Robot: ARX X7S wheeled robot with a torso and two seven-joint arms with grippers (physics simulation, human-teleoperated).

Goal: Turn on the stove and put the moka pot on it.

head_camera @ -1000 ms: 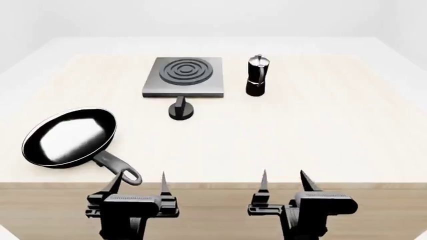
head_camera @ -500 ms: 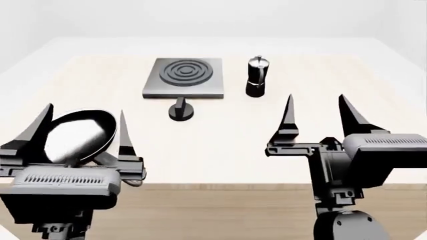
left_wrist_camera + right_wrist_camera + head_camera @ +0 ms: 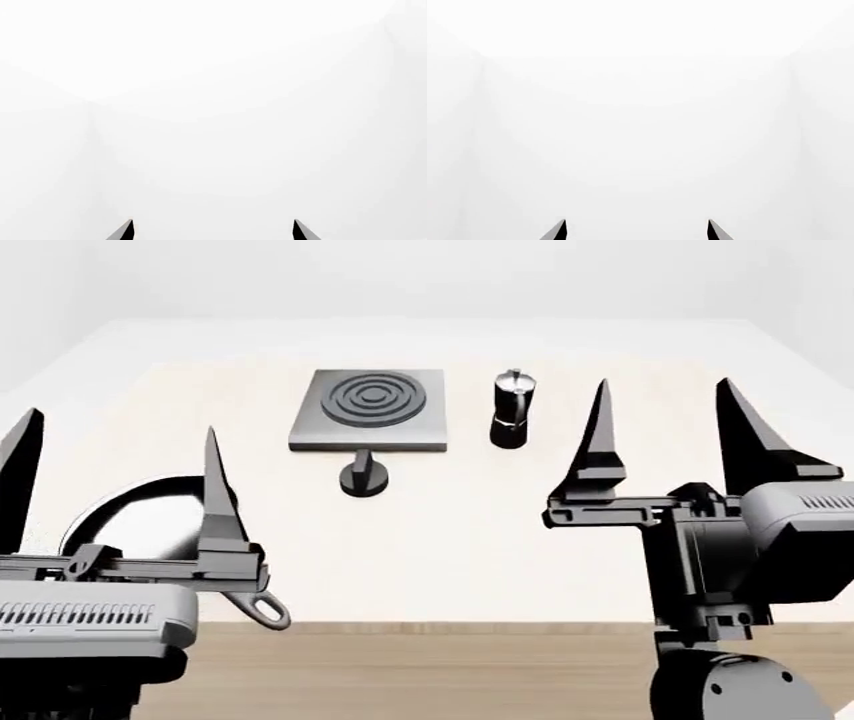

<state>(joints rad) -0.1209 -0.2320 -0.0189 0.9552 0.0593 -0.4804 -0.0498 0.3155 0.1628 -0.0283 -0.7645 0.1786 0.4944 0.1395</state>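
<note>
The stove (image 3: 371,407), a flat grey square plate with round burner rings, lies at the table's far middle, its small black knob (image 3: 363,478) just in front of it. The moka pot (image 3: 511,410), black with a silver lid, stands upright right of the stove. My left gripper (image 3: 118,448) is open and empty, raised high at the near left. My right gripper (image 3: 663,418) is open and empty, raised at the near right, in front of and right of the pot. Both wrist views show only fingertips (image 3: 125,230) (image 3: 559,230) against white walls.
A black frying pan (image 3: 147,515) lies at the near left of the white table (image 3: 441,540), partly hidden behind my left gripper, its handle reaching the front edge. White walls surround the table.
Both grippers have risen steadily from below the table's front edge to well above it, staying open. The head view has shifted slightly. Stove, knob, pot and pan have not moved.
</note>
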